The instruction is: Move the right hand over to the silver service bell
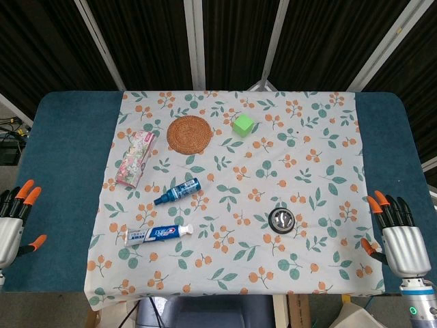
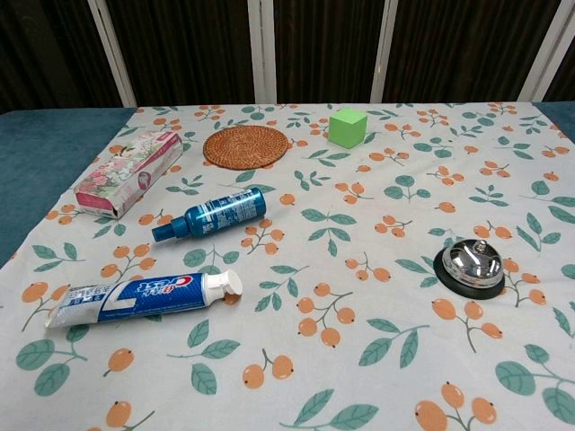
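Note:
The silver service bell (image 1: 281, 220) (image 2: 473, 264) stands on its black base on the floral cloth, right of the table's middle. My right hand (image 1: 400, 239) lies at the table's right front edge, well to the right of the bell, fingers spread and holding nothing. My left hand (image 1: 12, 222) rests at the left edge over the blue surface, fingers apart and empty. Neither hand shows in the chest view.
On the floral cloth (image 1: 321, 137) lie a toothpaste tube (image 1: 158, 234), a blue bottle (image 1: 177, 191), a pink floral box (image 1: 135, 158), a round woven coaster (image 1: 190, 134) and a green cube (image 1: 242, 124). The blue table surface (image 1: 68, 157) flanks the cloth.

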Robot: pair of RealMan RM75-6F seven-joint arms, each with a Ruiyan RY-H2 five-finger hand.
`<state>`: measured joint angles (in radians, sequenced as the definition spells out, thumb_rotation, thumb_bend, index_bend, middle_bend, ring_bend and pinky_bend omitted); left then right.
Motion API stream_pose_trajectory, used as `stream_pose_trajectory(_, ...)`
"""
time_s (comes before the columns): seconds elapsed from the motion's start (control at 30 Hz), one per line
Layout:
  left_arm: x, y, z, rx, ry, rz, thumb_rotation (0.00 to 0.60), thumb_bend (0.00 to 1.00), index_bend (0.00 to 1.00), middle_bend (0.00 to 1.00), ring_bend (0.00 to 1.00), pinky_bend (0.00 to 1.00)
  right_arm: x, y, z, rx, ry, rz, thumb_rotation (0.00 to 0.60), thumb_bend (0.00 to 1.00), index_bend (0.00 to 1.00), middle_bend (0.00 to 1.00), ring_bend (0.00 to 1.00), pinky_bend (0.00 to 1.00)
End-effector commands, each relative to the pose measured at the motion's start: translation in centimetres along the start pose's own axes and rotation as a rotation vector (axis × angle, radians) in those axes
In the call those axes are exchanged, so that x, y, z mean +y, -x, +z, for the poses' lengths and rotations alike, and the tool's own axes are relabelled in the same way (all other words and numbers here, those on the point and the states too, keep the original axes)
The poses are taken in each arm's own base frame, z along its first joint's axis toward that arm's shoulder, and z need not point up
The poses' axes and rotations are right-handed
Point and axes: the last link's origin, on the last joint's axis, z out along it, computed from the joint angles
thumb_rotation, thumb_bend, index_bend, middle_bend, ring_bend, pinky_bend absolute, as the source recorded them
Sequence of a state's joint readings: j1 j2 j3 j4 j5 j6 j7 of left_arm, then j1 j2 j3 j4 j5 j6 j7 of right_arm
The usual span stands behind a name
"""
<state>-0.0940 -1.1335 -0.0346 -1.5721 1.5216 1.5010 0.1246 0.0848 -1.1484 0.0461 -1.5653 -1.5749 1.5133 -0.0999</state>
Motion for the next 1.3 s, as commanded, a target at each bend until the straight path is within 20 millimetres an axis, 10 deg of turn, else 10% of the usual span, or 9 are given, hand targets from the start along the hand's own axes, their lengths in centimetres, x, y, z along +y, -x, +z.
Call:
stream_pose_trajectory(0.03,0.0,0.0,0.0,-0.002,-0.001,-0.003,0.600,0.03,0.00,0.00,0.00,0.00,0.0,0.0,0.0,-0.002,0.001,-0.001,0.600,0.31,0.00,0.00,0.00,0.00)
stream_pose_trajectory(1.1,0.4,0.1,0.0,-0.017,-0.016,-0.020,0.600,0.03,0.00,0.00,0.00,0.00,-2.3,1.1,0.6,-0.036,-0.079,-0.022,0.600,0.30,0.00,0.00,0.00,0.00)
stream_pose_trajectory(1.3,0.4,0.2,0.0,-0.021,-0.016,-0.019,0.600,0.03,0.00,0.00,0.00,0.00,-5.3,3.0,2.1,-0.069,-0.149,-0.117,0.600,0.64,0.00,0.00,0.00,0.00)
